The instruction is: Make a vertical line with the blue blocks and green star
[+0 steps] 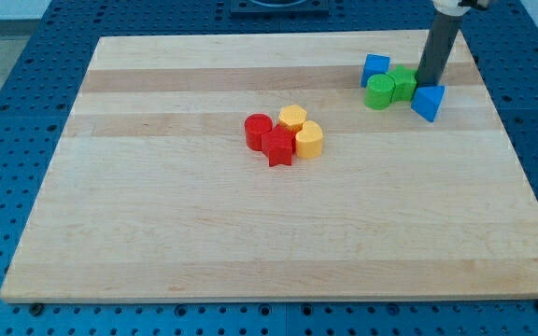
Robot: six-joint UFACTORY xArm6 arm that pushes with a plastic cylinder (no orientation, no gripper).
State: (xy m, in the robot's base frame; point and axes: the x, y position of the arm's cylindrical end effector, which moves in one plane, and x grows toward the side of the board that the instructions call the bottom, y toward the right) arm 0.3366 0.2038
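Observation:
A blue block (375, 68) lies near the view's top right. In front of it sits a green round block (379, 92) and to its front right a green star, touching each other. A second blue block (428, 102), wedge-like, lies just right of the green star. My tip (428, 83) stands at the top edge of this blue block, right beside the green star. The rod rises from there to the view's top.
A cluster sits near the board's middle: a red round block (258, 128), a red star (278, 147), a yellow block (292, 118) and a yellow block (309, 139). The wooden board (157, 233) lies on a blue perforated table.

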